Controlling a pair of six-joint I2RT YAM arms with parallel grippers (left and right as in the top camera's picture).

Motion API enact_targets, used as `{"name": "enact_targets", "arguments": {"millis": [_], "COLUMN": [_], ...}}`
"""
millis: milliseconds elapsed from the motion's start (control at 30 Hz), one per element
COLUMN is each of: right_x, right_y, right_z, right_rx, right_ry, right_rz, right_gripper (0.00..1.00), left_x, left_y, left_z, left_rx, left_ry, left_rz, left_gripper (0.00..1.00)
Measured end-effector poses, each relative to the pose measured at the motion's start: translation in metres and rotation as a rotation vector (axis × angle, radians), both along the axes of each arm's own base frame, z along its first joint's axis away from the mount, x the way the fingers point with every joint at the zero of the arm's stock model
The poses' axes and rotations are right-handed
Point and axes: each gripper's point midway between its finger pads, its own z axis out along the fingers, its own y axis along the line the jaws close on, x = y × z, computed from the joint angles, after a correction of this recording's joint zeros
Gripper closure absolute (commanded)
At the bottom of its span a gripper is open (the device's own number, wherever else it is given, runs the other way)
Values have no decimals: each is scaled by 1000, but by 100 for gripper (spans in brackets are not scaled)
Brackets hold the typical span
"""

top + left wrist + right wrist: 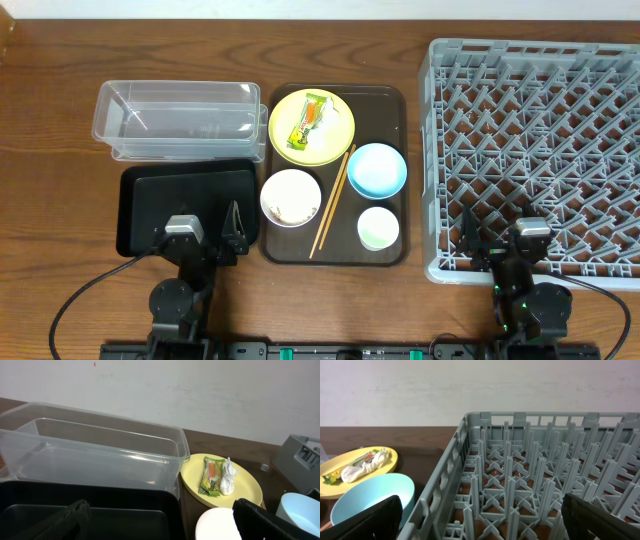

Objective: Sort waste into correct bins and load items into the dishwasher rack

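Note:
A yellow plate (311, 127) on the brown tray holds a yellow-green wrapper (308, 122) and a white paper scrap (228, 481). A light blue bowl (377, 169), a white bowl (290, 197) with crumbs, a pale cup (378, 228) and chopsticks (332, 203) also lie on that tray. The clear box (180, 118) and black tray (187, 206) are at the left. The grey rack (537, 150) is at the right. My left gripper (205, 237) is open over the black tray's near edge. My right gripper (505, 245) is open over the rack's near edge.
The brown textured tray (393, 104) sits between the bins and the rack. Bare wooden table (50, 180) lies at the far left and along the front. Cables run from both arm bases at the front edge.

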Motion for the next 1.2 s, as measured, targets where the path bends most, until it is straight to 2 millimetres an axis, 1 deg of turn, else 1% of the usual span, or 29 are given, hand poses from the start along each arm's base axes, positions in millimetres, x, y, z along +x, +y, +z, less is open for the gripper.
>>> {"name": "enact_targets", "arguments": {"millis": [900, 967, 1133, 1200], "right_x": [0, 0, -2, -4], "right_y": [0, 0, -1, -4], "right_z": [0, -1, -2, 0], "right_rx": [16, 21, 27, 28], "right_ry": [1, 4, 39, 68], "right_rz": [-1, -2, -8, -25], "right_gripper": [1, 1, 1, 1], "left_x": [0, 0, 0, 0], "left_y": [0, 0, 0, 0], "left_z": [-1, -5, -27, -27], "left_rx": [1, 3, 16, 22], "left_ry": [9, 33, 184, 254], "left_rz": [0, 0, 1, 0], "left_gripper": [7, 7, 7, 7]}}
